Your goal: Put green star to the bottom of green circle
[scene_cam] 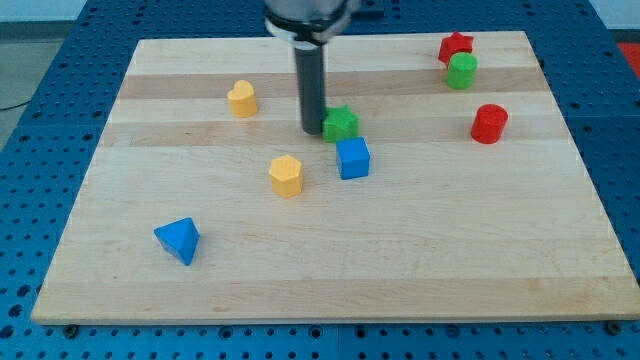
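The green star point(342, 124) lies near the board's middle, just above the blue cube point(353, 158). My tip point(312, 130) rests on the board right against the star's left side. The green circle point(461, 71) stands at the view's upper right, far from the star, touching the red star point(455, 46) just above it.
A red cylinder point(489, 123) stands below and right of the green circle. A yellow block point(241, 98) is left of my tip, a yellow hexagon point(286, 175) below it. A blue triangle point(179, 239) sits at the lower left. The wooden board point(330, 290) ends in blue table.
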Robot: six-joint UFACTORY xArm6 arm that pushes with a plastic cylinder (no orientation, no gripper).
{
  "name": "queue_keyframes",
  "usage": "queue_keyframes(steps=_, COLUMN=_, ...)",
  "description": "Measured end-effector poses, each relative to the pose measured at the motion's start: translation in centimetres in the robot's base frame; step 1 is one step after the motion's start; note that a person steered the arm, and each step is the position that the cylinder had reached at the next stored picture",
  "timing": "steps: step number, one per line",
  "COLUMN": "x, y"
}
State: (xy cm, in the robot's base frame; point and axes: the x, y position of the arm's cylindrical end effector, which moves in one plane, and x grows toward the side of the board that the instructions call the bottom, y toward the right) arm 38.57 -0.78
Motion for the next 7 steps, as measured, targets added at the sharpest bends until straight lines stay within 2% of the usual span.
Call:
queue_keyframes(steps=2, x=0.9, y=3.4)
queue_keyframes(steps=4, x=4.0, y=5.0)
queue_keyframes(steps=7, x=-0.7, y=8.2)
